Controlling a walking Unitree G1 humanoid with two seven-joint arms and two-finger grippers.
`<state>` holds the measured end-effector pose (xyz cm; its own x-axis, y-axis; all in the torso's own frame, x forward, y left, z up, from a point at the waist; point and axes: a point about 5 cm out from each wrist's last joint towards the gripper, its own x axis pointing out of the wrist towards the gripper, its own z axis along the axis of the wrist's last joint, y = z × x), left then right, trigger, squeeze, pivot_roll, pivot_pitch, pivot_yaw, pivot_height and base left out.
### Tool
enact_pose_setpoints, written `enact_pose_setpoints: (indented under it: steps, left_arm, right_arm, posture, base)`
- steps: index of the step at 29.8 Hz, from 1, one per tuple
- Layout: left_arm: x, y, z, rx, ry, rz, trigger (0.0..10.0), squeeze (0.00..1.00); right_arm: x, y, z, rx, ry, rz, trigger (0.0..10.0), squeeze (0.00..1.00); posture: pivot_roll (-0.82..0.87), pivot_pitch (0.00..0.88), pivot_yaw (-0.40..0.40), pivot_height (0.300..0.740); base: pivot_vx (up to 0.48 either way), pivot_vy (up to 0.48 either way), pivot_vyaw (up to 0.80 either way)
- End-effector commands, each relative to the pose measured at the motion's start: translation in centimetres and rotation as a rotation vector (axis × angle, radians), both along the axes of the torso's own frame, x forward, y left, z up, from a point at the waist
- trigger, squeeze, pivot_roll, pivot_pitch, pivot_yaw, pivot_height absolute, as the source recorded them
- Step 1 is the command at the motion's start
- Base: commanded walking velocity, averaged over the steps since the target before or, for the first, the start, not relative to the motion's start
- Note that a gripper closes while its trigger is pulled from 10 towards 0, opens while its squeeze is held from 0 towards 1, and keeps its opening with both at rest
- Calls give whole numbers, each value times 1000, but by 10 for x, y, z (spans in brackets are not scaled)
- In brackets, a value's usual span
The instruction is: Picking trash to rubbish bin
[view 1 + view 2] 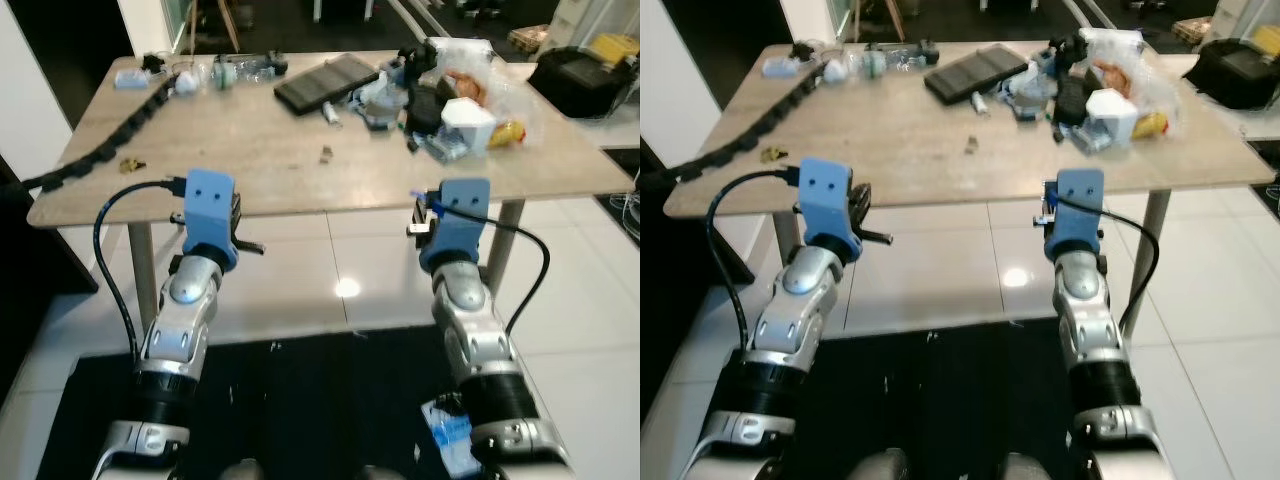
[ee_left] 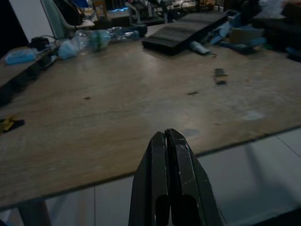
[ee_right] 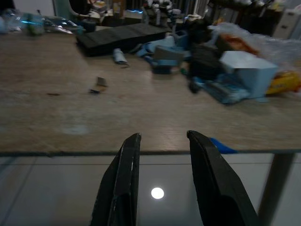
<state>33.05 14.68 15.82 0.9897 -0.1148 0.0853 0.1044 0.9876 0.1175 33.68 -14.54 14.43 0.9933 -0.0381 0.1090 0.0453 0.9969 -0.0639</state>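
1. At the far left of the tabletop [image 1: 250, 165], a black segmented cable chain [image 1: 120, 130] runs from the near left edge toward the back corner, with a small yellowish scrap [image 1: 131, 165] lying just beside it.
2. In the back left corner sit a light blue packet [image 1: 130, 78] and a few clear plastic bottles [image 1: 240, 70], close together.
3. The left end effector [image 2: 169, 155] is held in front of the near edge, over the white tile floor [image 1: 300, 270]; its two black fingers are pressed together with nothing between them.
4. Near the middle of the wood lies a small dark scrap [image 1: 326, 153], well apart from everything else.
5. Behind it, a flat black slab [image 1: 325, 82] lies at an angle, with a small white tube [image 1: 331, 115] just beside its near end.
6. The right end effector [image 3: 162, 155] is also held before the near edge, its fingers apart and holding nothing.
7. The trash is heaped at the back right: a white paper box [image 1: 467, 120], blue wrappers [image 1: 440, 148], dark items, and a clear plastic bag [image 1: 480, 75] with something orange and yellow inside, all touching.
8. Beyond the right corner stands a black bag [image 1: 585, 80].
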Motion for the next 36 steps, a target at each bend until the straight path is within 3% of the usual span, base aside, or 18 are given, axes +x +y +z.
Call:
enact_pose_setpoints:
  steps: [1,8,17,20,26,36]
  left_arm:
    - [-1,-1,-2,7,9,-9,10000,0]
    - [-2,-1,-2,-14,13,-10,10000,0]
    - [-4,-3,-4,6,14,-22,10000,0]
    - [-4,-6,-3,17,12,-39,10000,0]
    - [-4,-6,-2,20,11,-40,10000,0]
    - [-4,-4,0,24,8,-44,10000,0]
  right_arm:
    - [1,-10,1,-11,-3,-32,10000,0]
    - [1,-14,5,-19,-27,-31,10000,0]
    - [0,-10,-1,-63,9,-19,10000,0]
    - [-1,-11,-5,-32,30,-31,10000,0]
    - [0,-11,-6,-29,35,-24,10000,0]
    - [-1,-6,-6,-56,30,13,10000,0]
  posture:
    - [-14,46,-19,740]
    - [-15,46,-21,740]
    - [-5,48,-24,740]
    - [5,48,-25,740]
    - [8,51,-25,740]
    - [8,61,-25,740]
  base:
    - [326,0,0]
    - [329,0,0]
    - [329,0,0]
    - [330,0,0]
    - [327,0,-715]
    - [320,0,0]
